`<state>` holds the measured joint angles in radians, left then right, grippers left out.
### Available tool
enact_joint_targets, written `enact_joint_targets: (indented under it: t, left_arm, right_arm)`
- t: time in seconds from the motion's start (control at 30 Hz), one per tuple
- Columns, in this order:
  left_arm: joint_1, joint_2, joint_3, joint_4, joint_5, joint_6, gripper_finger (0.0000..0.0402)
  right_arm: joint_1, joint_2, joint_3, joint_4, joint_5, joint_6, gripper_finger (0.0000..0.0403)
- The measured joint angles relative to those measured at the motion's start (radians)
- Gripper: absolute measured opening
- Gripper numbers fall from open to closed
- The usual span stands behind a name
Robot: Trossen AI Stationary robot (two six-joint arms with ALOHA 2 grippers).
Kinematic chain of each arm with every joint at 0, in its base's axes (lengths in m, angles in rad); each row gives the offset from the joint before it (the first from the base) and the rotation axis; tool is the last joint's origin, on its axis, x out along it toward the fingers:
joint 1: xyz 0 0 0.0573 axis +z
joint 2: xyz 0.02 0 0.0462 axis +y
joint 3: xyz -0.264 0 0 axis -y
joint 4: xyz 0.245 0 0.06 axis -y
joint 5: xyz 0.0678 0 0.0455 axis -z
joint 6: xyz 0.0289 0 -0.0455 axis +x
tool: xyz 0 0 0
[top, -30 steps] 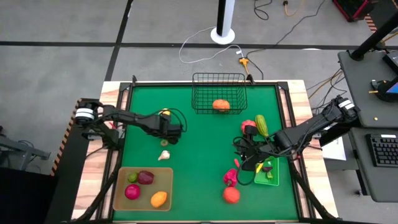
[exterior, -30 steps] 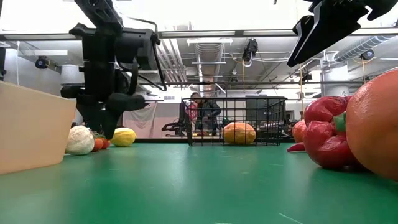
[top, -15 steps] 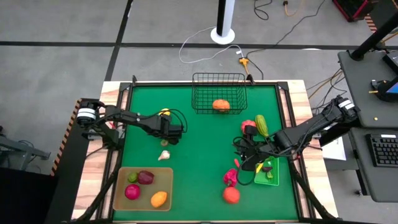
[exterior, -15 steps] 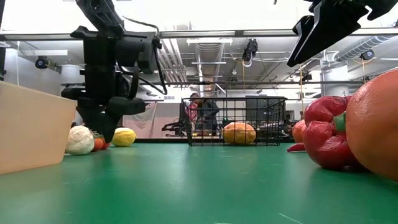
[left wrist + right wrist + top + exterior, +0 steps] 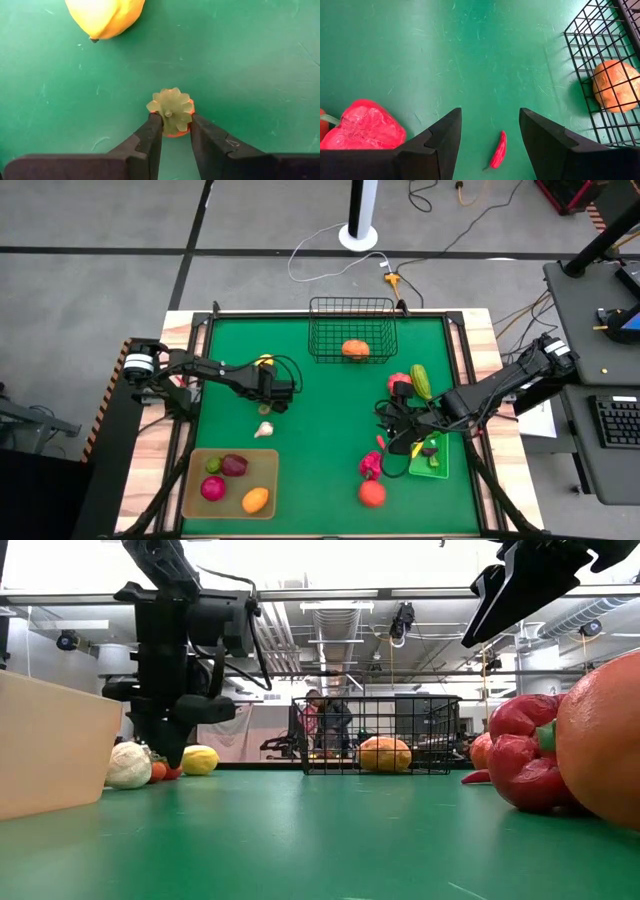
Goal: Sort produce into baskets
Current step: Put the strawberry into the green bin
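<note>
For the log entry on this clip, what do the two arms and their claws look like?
Both arms are dark, jointed links with black cables looped along them. The left arm has a white band near its base, and the right arm a pale collar by its base. The left claw has two flat, matte dark fingers tapering to blunt tips. The right claw has two broader, wedge-shaped black fingers.

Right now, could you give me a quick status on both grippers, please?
Left gripper closed around small orange fruit with green top on mat. Right gripper open above red chilli. Nothing blocking.
</note>
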<state>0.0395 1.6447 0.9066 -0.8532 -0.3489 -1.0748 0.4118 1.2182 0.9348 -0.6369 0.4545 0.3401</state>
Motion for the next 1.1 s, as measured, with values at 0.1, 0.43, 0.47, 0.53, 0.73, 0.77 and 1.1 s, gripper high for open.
enact_joint_targets:
  t: [0.1,0.43,0.47,0.53,0.73,0.77,1.1]
  left_arm:
    - [0.0,0.0,0.0,0.001,0.0,0.004,0.0078]
    - [-0.002,-0.003,0.036,-0.027,0.002,0.062,0.0077]
    - [-0.002,-0.003,0.045,-0.037,0.002,0.068,0.0077]
    - [-0.003,-0.003,0.061,-0.056,0.002,0.076,0.0077]
    - [-0.028,-0.004,0.112,-0.072,0.002,0.141,0.0077]
    - [-0.036,-0.004,0.121,-0.072,0.001,0.156,0.0077]
    - [-0.162,-0.006,0.253,-0.07,-0.045,0.326,0.0077]
  right_arm:
    - [0.0,0.0,0.0,0.0,0.0,0.0,0.0192]
    - [0.0,0.0,0.0,0.0,0.0,0.008,0.0192]
    - [0.0,0.0,0.0,0.0,0.0,0.008,0.0192]
    - [0.0,0.0,0.0,0.0,0.0,0.009,0.0192]
    - [0.0,0.0,0.0,0.0,0.0,0.011,0.0192]
    - [0.0,0.0,0.0,0.0,0.0,0.013,0.0192]
    - [0.0,0.0,0.0,0.015,0.0,0.019,0.0192]
